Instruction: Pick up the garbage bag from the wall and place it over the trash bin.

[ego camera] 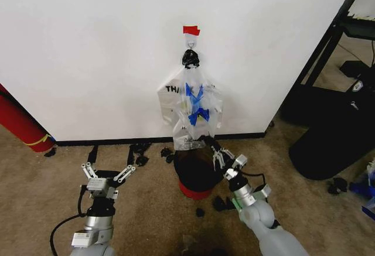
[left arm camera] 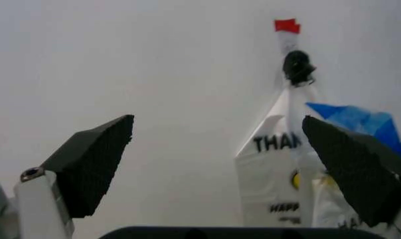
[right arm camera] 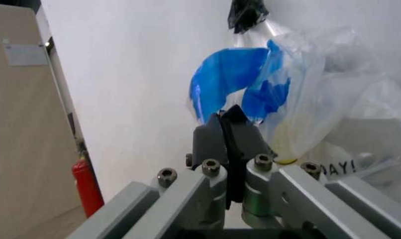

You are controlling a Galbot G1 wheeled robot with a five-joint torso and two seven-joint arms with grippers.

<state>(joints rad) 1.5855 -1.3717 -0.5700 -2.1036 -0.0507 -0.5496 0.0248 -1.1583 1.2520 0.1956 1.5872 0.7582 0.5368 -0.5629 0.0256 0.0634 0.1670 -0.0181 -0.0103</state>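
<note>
Translucent garbage bag [ego camera: 198, 108] with blue patches hanging on the one wall [ego camera: 88, 45] hook under one red tape strip [ego camera: 191, 30], in front of a second, opaque white "THANK YOU" bag [ego camera: 170, 101]. One trash bin [ego camera: 196, 174] directly below. Right tool [ego camera: 218, 155] pinched together at the bag's bottom edge. Left tool [ego camera: 108, 174] spread apart, low, well left of the bin.

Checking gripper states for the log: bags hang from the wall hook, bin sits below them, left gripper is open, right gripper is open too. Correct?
Not quite. The right gripper is shut; the right wrist view shows its pads pressed together just below the garbage bag. The rest holds: left gripper open, bags on the hook, trash bin below.
</note>
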